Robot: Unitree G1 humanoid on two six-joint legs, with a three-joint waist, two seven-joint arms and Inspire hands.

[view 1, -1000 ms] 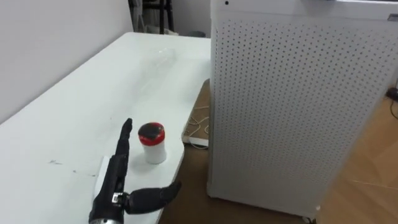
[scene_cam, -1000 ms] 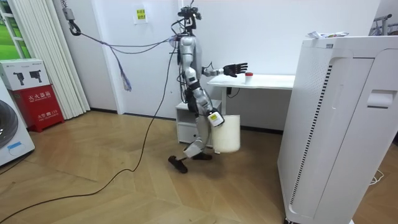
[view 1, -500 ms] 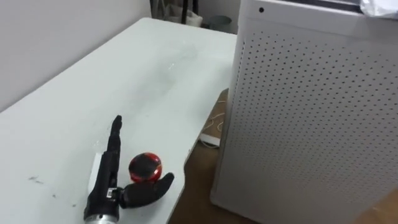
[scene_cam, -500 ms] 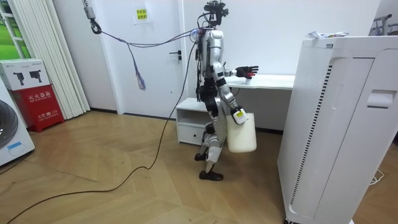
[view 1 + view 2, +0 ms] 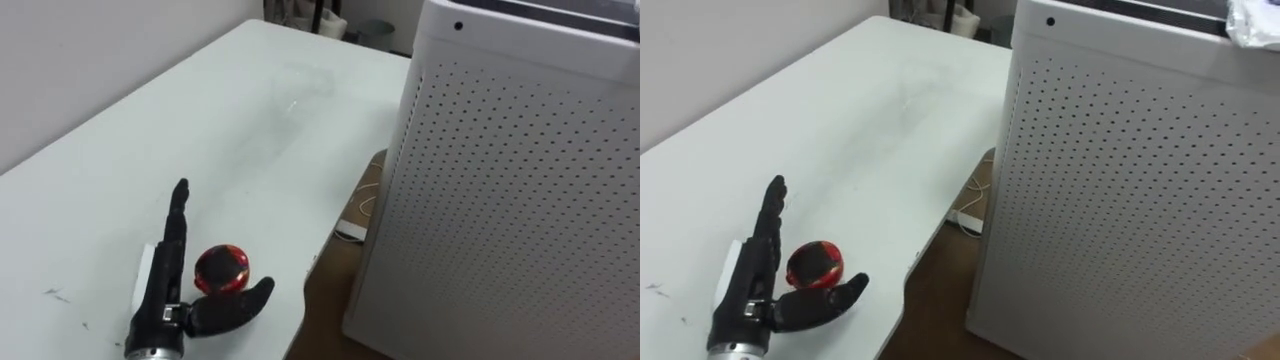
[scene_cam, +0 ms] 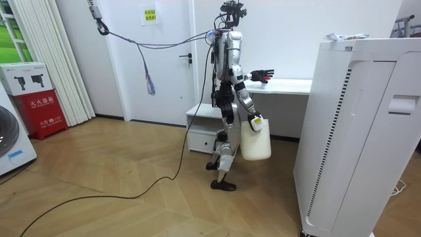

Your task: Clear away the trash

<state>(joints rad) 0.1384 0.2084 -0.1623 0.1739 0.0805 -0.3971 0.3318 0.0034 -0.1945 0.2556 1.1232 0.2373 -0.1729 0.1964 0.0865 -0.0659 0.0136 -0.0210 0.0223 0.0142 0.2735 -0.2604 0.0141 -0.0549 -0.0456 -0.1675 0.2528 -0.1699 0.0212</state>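
Note:
A small white bottle with a red cap (image 5: 222,268) stands near the right edge of the white table (image 5: 200,130). My left hand (image 5: 165,290) is held above the table just left of it, open. Its fingers are straight and point away from me, and the thumb curves round the near side of the bottle (image 5: 814,266). I cannot tell whether the hand touches it. In the room view I stand at the table's end, left hand (image 6: 260,74) stretched over the top. My right hand (image 6: 253,120) hangs low with a white bucket (image 6: 256,139) under it.
A tall white perforated cabinet (image 5: 510,200) stands close to the table's right, leaving a narrow gap with a cable and power strip (image 5: 352,228) on the floor. Crumpled white material (image 5: 1252,20) lies on its top. A low white drawer unit (image 6: 200,128) stands behind my legs.
I have stepped up to the table and the view has shifted forward. My left hand has slid up so that the bottle now sits between the thumb and the fingers.

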